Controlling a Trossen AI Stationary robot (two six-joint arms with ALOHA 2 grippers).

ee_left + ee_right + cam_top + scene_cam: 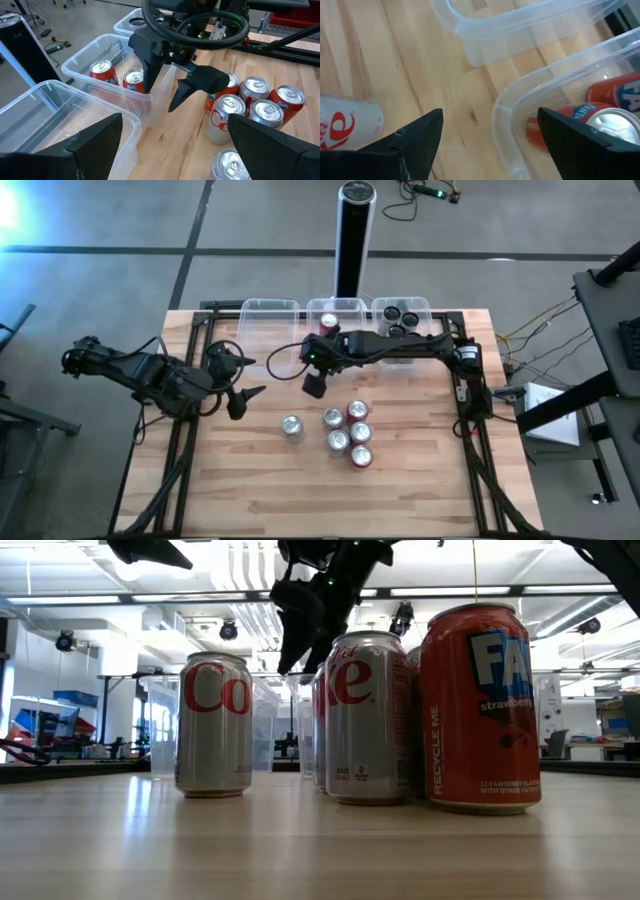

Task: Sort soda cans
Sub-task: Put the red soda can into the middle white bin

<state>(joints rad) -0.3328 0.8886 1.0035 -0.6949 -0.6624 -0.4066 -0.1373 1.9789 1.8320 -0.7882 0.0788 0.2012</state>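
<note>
High view | we see five shiny-topped soda cans [345,432] clustered on the wooden tabletop [250,490] at centre frame | right gripper [314,384] hangs wide open, empty, just above-left of them | left gripper [240,393] open, empty, at centre-left | red cans in the middle clear plastic bin [337,308].

Three clear bins [269,308], black post [352,240]

Two dark six-joint robot arms seen from above. The left gripper [243,394] sits left of centre, fingers spread apart. The right gripper [313,385], near the frame's centre, also has its fingers parted, holding nothing.
</note>
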